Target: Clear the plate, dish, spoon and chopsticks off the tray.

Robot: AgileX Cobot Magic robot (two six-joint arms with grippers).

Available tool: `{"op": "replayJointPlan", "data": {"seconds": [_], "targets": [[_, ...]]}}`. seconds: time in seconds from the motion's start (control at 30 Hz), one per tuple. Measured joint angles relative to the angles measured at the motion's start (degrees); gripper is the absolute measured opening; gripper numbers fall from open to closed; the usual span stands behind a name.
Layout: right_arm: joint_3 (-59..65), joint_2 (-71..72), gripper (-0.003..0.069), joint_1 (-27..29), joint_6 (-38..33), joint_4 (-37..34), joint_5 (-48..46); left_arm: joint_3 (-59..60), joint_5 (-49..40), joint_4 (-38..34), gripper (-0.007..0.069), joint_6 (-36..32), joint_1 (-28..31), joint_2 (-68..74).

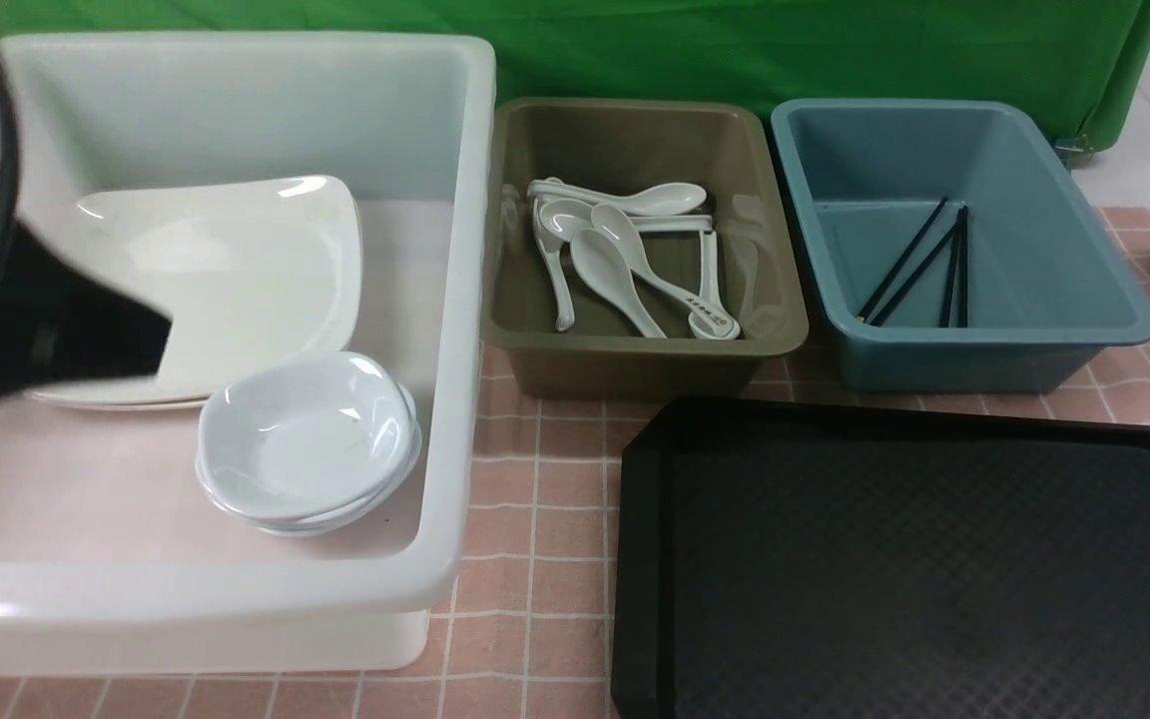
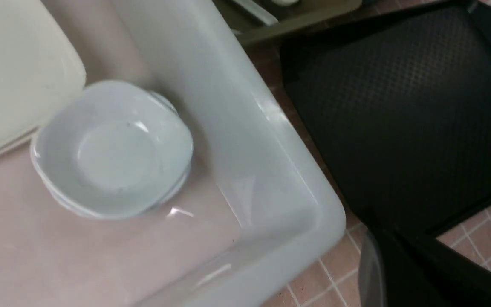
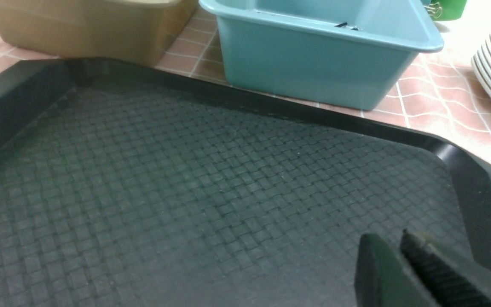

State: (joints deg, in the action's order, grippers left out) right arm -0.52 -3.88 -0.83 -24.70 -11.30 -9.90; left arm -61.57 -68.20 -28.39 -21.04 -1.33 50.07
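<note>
Tray (image 1: 914,569) bare; chopsticks (image 1: 919,265) visible in front and right wrist views only; right fingers (image 3: 399,273) slightly apart, left fingers (image 2: 403,273) together

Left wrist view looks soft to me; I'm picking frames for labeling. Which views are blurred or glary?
Left wrist view: motion-smeared, the small dishes lack crisp edges. Front view: sharp, with glare on the plate. Right wrist view: tray weave crisp, right gripper blurred up close.

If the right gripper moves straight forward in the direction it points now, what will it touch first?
Probably the tray: the right gripper angles low over its textured floor. If it cleared the far rim, the blue tub comes next; depth is unclear.
</note>
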Motion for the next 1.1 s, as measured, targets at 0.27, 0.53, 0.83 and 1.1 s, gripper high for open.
{"op": "replayJointPlan", "data": {"seconds": [0.27, 0.53, 0.83, 1.1], "targets": [[0.0, 0.0, 0.0144, 0.0, 2.8, -0.1, 0.0, 22.5, 16.3, -3.6, -0.0003, -0.3, 0.0, -24.7], [0.0, 0.0, 0.0162, 0.0, 10.7, -0.3, -0.2, 31.6, 36.7, -8.0, -0.0003, -0.6, 0.0, -31.9], [0.0, 0.0, 0.0183, 0.0, 10.9, -0.3, -0.2, 32.3, 44.9, -7.7, -0.0003, -0.8, 0.0, -32.0], [0.0, 0.0, 0.0199, 0.0, 10.9, -0.3, -0.2, 32.3, 45.2, -6.2, -0.0002, -0.9, 0.0, -32.0]]}}
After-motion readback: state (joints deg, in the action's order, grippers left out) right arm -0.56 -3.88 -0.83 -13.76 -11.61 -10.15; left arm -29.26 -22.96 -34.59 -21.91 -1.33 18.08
